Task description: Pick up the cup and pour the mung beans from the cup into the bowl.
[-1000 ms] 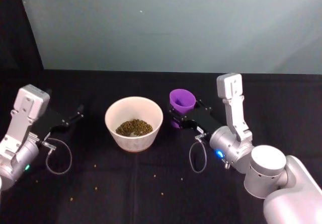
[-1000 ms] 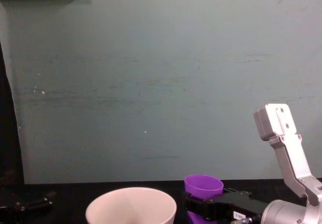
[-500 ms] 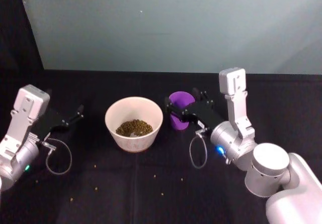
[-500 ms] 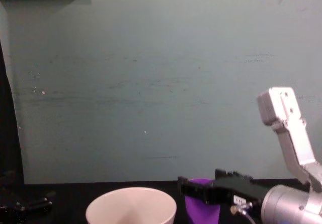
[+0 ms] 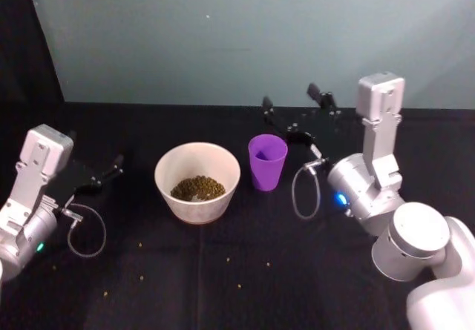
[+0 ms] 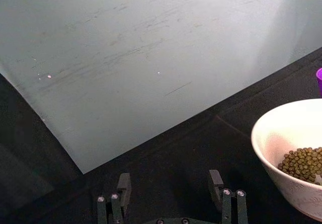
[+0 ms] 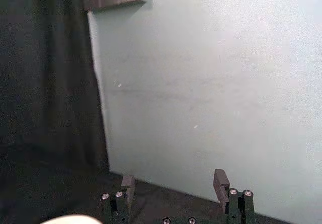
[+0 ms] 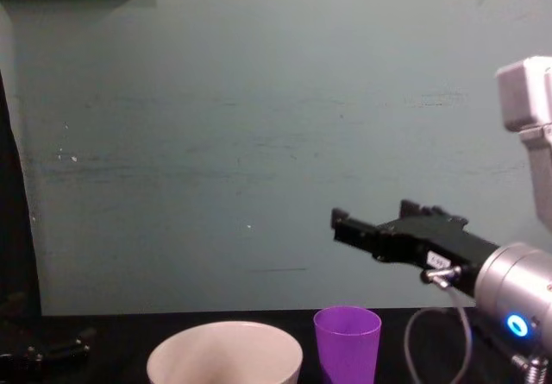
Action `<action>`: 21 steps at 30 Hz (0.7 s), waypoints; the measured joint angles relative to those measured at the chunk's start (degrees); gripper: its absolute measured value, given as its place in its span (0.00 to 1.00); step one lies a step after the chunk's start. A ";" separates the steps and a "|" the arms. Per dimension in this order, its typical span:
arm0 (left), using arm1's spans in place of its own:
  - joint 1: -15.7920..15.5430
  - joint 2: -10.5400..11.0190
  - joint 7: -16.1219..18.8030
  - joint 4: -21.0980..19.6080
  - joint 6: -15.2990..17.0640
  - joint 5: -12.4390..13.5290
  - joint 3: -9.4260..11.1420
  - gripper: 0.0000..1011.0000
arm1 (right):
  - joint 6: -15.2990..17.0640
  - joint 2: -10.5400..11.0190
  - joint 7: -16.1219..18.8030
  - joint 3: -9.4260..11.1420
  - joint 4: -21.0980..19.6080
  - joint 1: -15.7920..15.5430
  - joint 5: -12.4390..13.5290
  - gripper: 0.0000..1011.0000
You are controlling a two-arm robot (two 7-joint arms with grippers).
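The purple cup point(image 5: 267, 163) point(image 8: 347, 343) stands upright on the black table just right of the cream bowl point(image 5: 185, 205) point(image 8: 224, 354). Mung beans point(image 5: 198, 188) point(image 6: 304, 162) lie in a heap at the bottom of the bowl. My right gripper point(image 5: 289, 98) point(image 8: 371, 216) point(image 7: 173, 183) hangs open in the air above and behind the cup, apart from it, with nothing between its fingers. My left gripper point(image 5: 111, 168) point(image 6: 169, 181) is parked low at the left of the bowl point(image 6: 274, 133), open and empty.
A few loose beans point(image 5: 141, 276) are scattered on the black cloth near the front. A pale green wall point(image 5: 245, 33) closes the back of the table. Cable loops hang from both wrists.
The right gripper opened and let go of the cup, then rose up and back. The cup now stands free on the table. The left arm has not moved.
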 joint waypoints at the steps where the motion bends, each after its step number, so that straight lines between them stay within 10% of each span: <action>1: 0.00 0.00 0.00 0.00 0.00 0.00 0.00 1.00 | -0.21 0.10 -0.26 0.14 -0.10 -0.01 0.09 0.99; 21: 0.00 0.00 0.00 0.00 0.00 0.00 0.00 1.00 | 0.54 5.61 -7.50 -0.55 7.31 4.28 -4.86 0.99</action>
